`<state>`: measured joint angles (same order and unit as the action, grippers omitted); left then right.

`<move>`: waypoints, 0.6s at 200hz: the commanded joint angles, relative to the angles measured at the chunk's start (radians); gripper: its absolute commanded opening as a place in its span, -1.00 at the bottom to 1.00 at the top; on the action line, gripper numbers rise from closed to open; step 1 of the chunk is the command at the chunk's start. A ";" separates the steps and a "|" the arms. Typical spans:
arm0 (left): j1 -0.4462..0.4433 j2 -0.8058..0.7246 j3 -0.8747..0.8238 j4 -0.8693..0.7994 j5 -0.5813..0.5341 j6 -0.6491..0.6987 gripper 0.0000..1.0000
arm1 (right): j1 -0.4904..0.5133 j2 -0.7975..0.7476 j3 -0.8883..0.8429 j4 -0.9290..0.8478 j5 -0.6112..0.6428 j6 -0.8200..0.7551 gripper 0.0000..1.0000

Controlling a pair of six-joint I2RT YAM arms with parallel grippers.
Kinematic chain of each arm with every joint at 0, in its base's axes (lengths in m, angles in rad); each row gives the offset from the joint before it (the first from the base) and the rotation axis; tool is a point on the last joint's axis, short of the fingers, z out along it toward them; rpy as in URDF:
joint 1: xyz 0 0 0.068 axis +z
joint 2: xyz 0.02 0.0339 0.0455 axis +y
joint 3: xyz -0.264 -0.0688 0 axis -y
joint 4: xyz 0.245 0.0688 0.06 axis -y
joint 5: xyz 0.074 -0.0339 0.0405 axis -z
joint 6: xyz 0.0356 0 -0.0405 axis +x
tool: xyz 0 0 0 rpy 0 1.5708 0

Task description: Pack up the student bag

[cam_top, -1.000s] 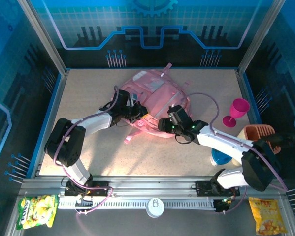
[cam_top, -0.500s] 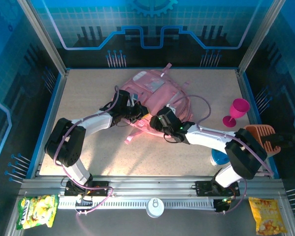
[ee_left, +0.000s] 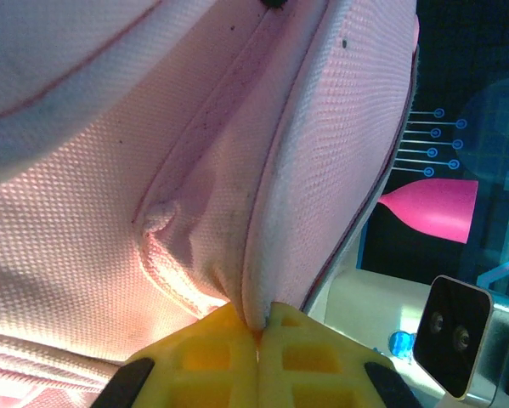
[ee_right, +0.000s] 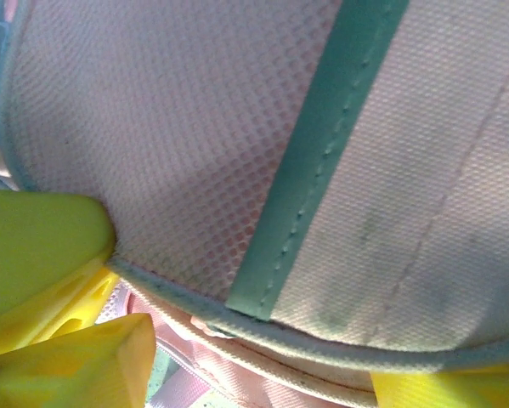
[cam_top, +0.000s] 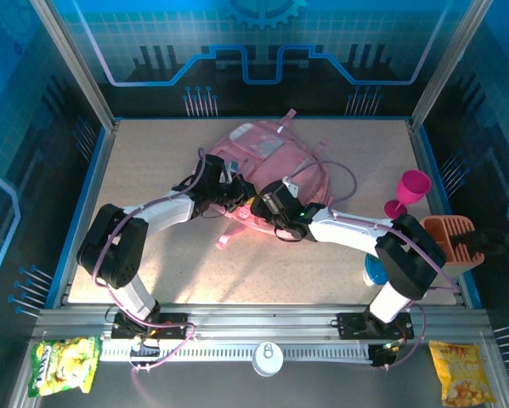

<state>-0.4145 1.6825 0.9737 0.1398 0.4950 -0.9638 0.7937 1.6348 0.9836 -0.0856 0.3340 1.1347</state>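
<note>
The student bag (cam_top: 267, 153), a soft pink backpack, lies in the middle of the table. My left gripper (cam_top: 237, 194) is at its near left side. In the left wrist view that gripper (ee_left: 258, 319) is shut, pinching a fold of the bag's pink fabric (ee_left: 195, 170) between its yellow fingertips. My right gripper (cam_top: 267, 204) is against the bag's near edge, close to the left one. In the right wrist view its yellow fingers (ee_right: 76, 365) stand wide apart, open, and the bag's mesh panel (ee_right: 195, 110) with teal trim and piped edge lies between them.
A magenta goblet (cam_top: 410, 192) stands at the right, with an orange slotted holder (cam_top: 448, 238) nearer the right edge and a blue object (cam_top: 378, 272) in front of the goblet. Snack packets (cam_top: 65, 364) (cam_top: 462, 371) and a white disc (cam_top: 268, 357) lie on the front rail.
My right arm has swung left along the bag's near edge towards the left gripper, and its jaws have widened. The left arm has held still, pinching the fabric.
</note>
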 commanded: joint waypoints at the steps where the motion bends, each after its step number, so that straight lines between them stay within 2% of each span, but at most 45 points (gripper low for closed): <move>1: -0.021 -0.017 0.036 0.022 0.104 0.006 -1.00 | 0.001 0.011 0.026 -0.017 0.096 0.014 0.36; 33: -0.021 -0.023 0.034 0.027 0.107 0.003 -1.00 | 0.001 0.018 0.050 -0.108 0.154 0.049 0.11; 70: -0.021 -0.027 0.030 0.029 0.109 0.004 -1.00 | -0.001 0.034 0.077 -0.169 0.170 0.056 0.02; 120: -0.020 -0.024 0.033 0.018 0.104 0.012 -1.00 | -0.001 -0.005 0.050 -0.192 0.193 0.029 -0.35</move>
<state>-0.4179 1.6825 0.9737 0.1482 0.5102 -0.9699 0.8001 1.6470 1.0389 -0.2245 0.4122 1.1732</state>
